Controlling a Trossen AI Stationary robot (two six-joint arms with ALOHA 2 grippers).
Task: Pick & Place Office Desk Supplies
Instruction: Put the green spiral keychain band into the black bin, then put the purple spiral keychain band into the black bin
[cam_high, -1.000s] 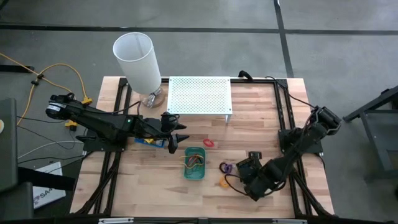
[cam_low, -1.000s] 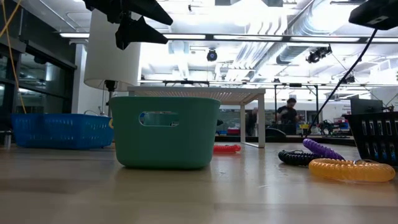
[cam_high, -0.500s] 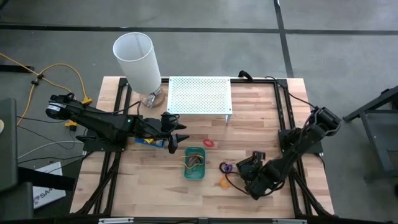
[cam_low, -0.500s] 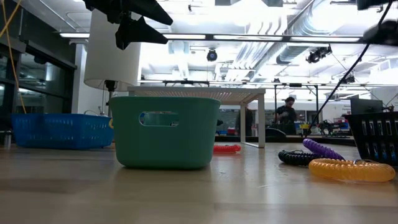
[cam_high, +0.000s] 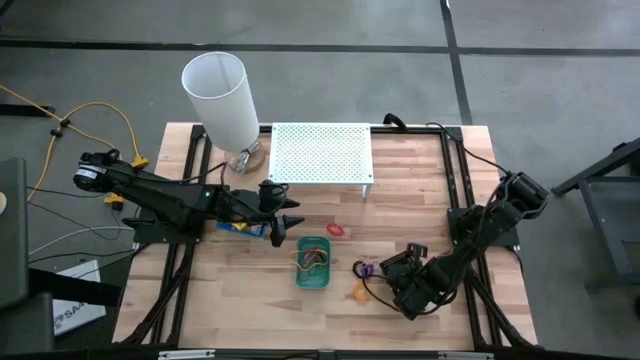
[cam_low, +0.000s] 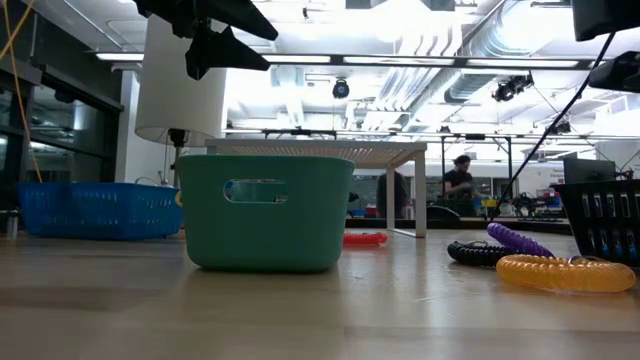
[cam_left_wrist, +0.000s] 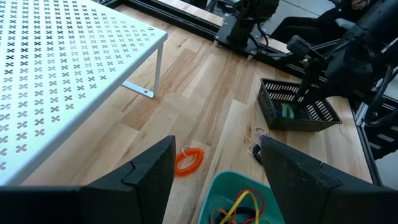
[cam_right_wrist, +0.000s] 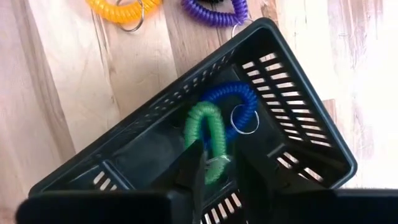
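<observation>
The desk (cam_high: 410, 180), pale wooden planks, fills the middle of the high view. Along its upper edge stand the white perforated shelf (cam_high: 321, 153) at centre and the white cylindrical lamp (cam_high: 220, 98) toward the upper left. No brand, label or writing can be read on any of these things.

The left arm reaches in from the left of the high view. Its left pincer (cam_high: 281, 221) hangs just left of centre with its fingers spread wide and nothing between them, just up and left of the green tray (cam_high: 312, 263), apart from it. A blue tray (cam_low: 95, 210) sits at the left of the low view. In the left wrist view the green tray holds yellow and red rings.

The right arm comes in from the right edge and bends toward the lower right of centre. Its right pincer (cam_right_wrist: 219, 172) is down inside the black tray (cam_right_wrist: 298, 109), fingers parted a little around the green ring (cam_right_wrist: 208, 137), which lies against a blue ring (cam_right_wrist: 239, 99). Whether the fingers grip the green ring cannot be told.

On the bare wood just beside the black tray lie a purple ring (cam_right_wrist: 214, 12) and an orange-yellow ring (cam_right_wrist: 121, 7). A red ring (cam_high: 336, 229) lies between the shelf and the green tray.
</observation>
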